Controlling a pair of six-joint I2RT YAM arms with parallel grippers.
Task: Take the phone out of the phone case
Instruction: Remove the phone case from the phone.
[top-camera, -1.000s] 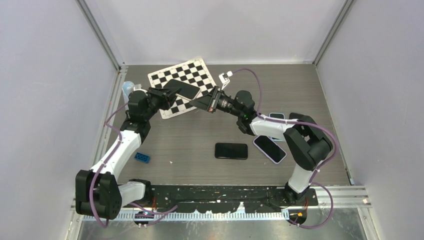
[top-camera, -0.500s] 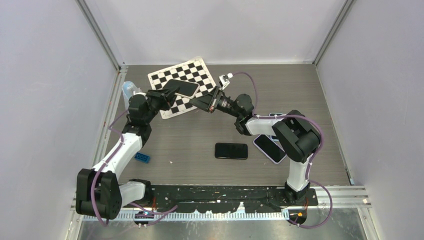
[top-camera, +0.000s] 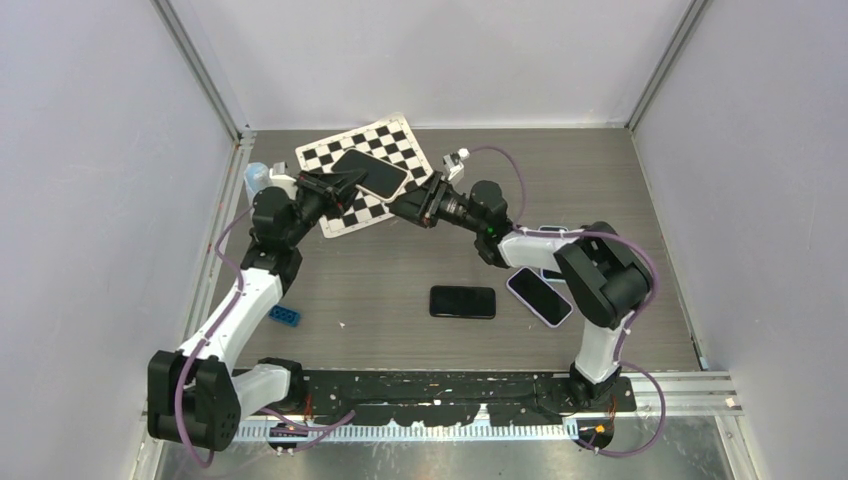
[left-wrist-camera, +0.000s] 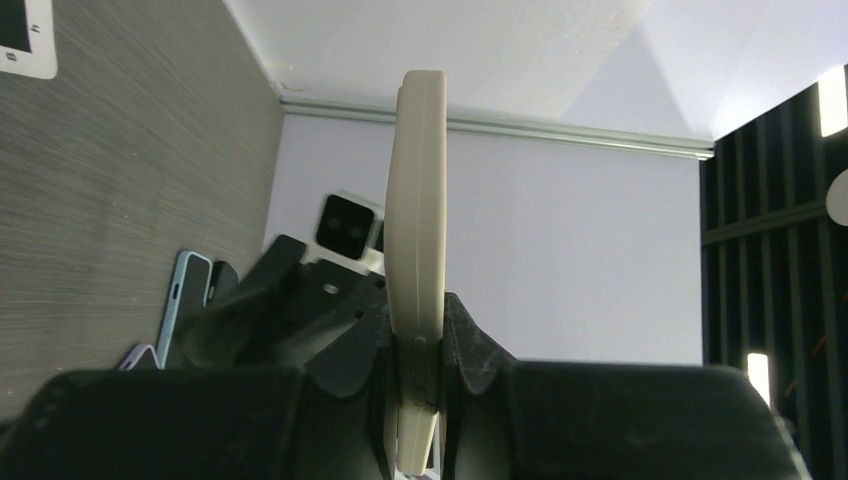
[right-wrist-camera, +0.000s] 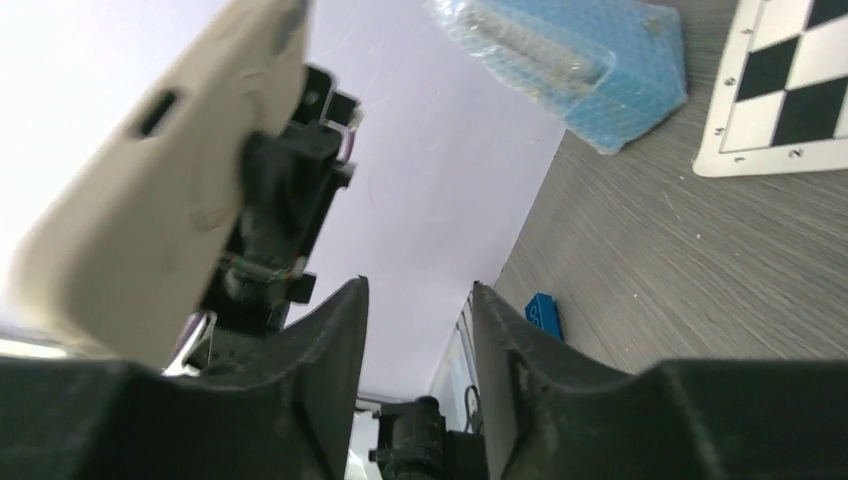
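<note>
A phone in a beige phone case (top-camera: 370, 172) hangs in the air over the checkerboard, dark screen up. My left gripper (top-camera: 335, 185) is shut on its near end. In the left wrist view the case (left-wrist-camera: 415, 200) stands edge-on, with the left gripper (left-wrist-camera: 415, 340) clamped on both faces. My right gripper (top-camera: 400, 205) sits just right of the case's free end, apart from it. In the right wrist view the right gripper (right-wrist-camera: 415, 300) is open with nothing between its fingers, and the case (right-wrist-camera: 150, 180) is at upper left.
The checkerboard mat (top-camera: 390, 135) lies at the back. A black phone (top-camera: 463, 301) lies mid-table, a purple-cased phone (top-camera: 540, 297) to its right. A blue brick (top-camera: 285, 316) sits near the left arm, and a blue packet (top-camera: 257, 177) lies by the left wall.
The right gripper's jaws have spread apart. The left gripper has carried the cased phone slightly higher.
</note>
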